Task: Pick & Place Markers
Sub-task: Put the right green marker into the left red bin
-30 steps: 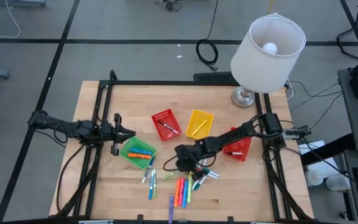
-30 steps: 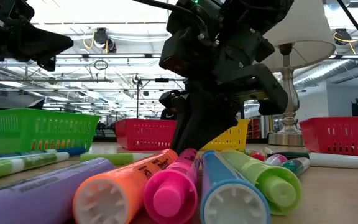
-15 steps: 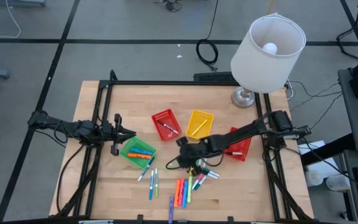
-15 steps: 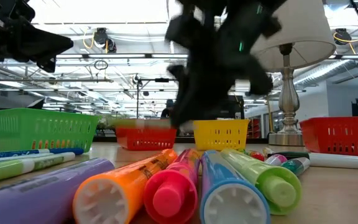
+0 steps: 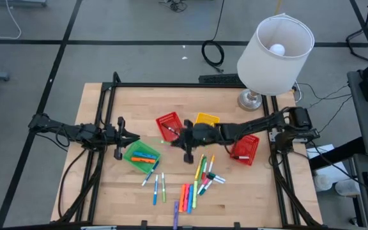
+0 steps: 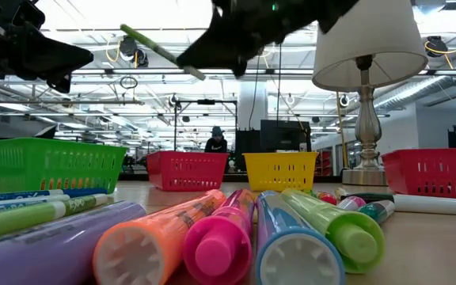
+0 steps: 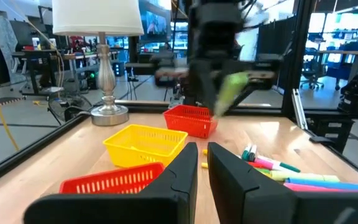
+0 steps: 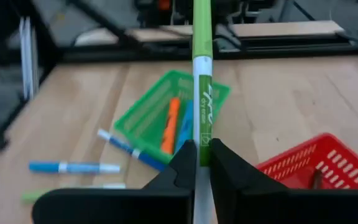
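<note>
My right gripper [image 8: 202,155] hangs above the table's middle [image 5: 181,137], near the small red basket [image 5: 169,125], shut on a green-capped white marker [image 8: 202,93] that points at the green basket [image 5: 141,155]. In the low view that marker [image 6: 161,51] is high in the air. Several loose markers [image 5: 187,195] lie flat on the wood near the front edge; others lie in the green basket. A yellow basket [image 5: 206,119] and a second red basket [image 5: 245,149] stand to the right. My left gripper [image 5: 130,136] waits at the left, slightly open and touching nothing. My right gripper pinches the marker's white barrel [image 8: 202,142] between its two fingers. The marker lies along the fingers and sticks out ahead of their tips, cap end forward. In the low view it slants up from the fingers [image 6: 212,47], lifted clear of the table.
A table lamp [image 5: 275,45] stands at the far right corner on its metal base [image 5: 251,99]. A black frame rail [image 5: 190,85] runs round the table. A person [image 6: 216,141] shows far off in the room behind.
My right gripper has risen from the marker pile near the front edge and gone toward the far edge, its wrist rolling and its fingers tipping from steeply down to nearly level. The green marker has come up with it, lifted clear. The other markers stayed put, but for a few by the green basket that shifted.
</note>
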